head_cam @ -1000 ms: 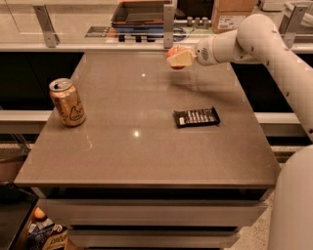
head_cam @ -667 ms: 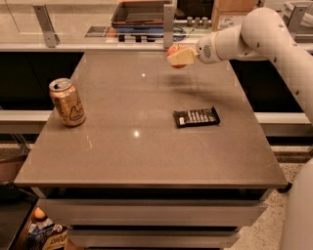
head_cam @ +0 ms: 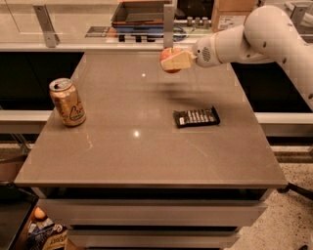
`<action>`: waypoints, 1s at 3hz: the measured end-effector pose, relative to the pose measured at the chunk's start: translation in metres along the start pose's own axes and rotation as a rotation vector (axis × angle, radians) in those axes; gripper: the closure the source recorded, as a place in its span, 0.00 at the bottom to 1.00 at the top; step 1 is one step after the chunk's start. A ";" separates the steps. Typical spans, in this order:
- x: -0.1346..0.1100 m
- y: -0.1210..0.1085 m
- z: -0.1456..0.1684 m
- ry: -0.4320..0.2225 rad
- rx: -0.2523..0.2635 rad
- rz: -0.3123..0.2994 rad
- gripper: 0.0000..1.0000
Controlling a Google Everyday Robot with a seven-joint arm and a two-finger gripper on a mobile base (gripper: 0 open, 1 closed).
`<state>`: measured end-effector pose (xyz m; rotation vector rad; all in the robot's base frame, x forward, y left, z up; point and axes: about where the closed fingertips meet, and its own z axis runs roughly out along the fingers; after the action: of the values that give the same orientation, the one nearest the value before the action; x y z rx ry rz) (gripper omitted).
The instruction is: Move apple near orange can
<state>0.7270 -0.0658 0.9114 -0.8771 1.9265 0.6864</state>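
The orange can [head_cam: 67,102] stands upright near the table's left edge, gold with a silver top and pale swirls. My gripper [head_cam: 172,60] is shut on the red apple [head_cam: 167,61] and holds it in the air above the far middle of the table, well to the right of and beyond the can. The pale fingers [head_cam: 178,61] cover the apple's right side. The white arm [head_cam: 244,39] reaches in from the right.
A flat black rectangular object [head_cam: 196,117] lies on the table right of centre. The grey table [head_cam: 146,156] has its front edge near me. A dark tray [head_cam: 142,12] and boxes sit on a counter behind. Drawers show below.
My gripper has carried the apple slightly left and a little higher above the far part of the table. The can and the black object have not moved.
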 end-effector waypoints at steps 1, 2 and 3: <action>-0.002 0.032 0.000 -0.008 -0.060 -0.026 1.00; -0.004 0.065 0.001 -0.014 -0.098 -0.050 1.00; -0.003 0.096 0.004 -0.023 -0.110 -0.056 1.00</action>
<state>0.6541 -0.0043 0.9236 -0.9834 1.8503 0.7717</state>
